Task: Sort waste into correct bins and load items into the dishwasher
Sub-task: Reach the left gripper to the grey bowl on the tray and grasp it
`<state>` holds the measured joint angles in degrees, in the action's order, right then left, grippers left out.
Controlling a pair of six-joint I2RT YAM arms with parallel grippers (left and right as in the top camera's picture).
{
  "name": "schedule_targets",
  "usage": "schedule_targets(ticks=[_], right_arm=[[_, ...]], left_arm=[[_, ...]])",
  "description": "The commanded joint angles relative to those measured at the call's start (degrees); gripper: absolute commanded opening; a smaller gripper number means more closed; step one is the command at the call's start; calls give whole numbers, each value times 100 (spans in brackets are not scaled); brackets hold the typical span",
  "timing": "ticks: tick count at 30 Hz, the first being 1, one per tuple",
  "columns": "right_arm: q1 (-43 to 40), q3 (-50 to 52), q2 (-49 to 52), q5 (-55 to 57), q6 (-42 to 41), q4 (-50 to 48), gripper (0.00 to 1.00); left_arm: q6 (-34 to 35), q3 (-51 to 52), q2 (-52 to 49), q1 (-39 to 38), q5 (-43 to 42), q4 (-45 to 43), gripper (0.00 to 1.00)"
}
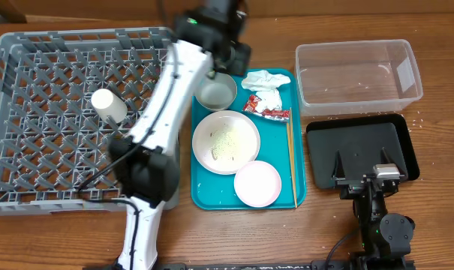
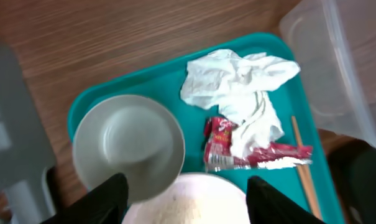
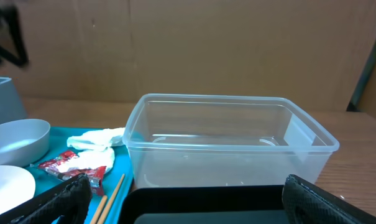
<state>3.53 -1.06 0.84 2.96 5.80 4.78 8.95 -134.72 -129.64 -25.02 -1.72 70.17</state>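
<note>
1. Lying left of the teal tray, the grey dish rack holds a white cup.
2. The left gripper hangs over the bowl at the tray's far-left corner, fingers apart and empty.
3. On the tray are the napkin, sauce packet, rice-strewn large plate, small plate and chopsticks.
4. Right of the tray sit the clear tub and black tray. The right gripper is above the latter, spread wide and holding nothing.

On teal tray: 2 plates, 1 bowl, 1 napkin, 1 packet, 1 chopstick pair. Left: 1 rack, 1 cup. Right: 1 tub, 1 black tray.
</note>
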Motion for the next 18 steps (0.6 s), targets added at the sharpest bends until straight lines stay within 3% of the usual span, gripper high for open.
schedule_targets(ticks=[1,6,11,18], right_arm=[[37,61,-68,-9,2,-20,100],[37,61,-66,-7,2,-20,100],[37,61,-68,-9,2,-20,100],[37,61,-66,-9,2,-20,100]], left_arm=[[-304,186,-417,-249,723,-170,61],[-33,186,-938,-551,1598,-151,51],[372,186,-1335,-619,1718,11,38],[612,186,-1403,-562,1707,109,38]])
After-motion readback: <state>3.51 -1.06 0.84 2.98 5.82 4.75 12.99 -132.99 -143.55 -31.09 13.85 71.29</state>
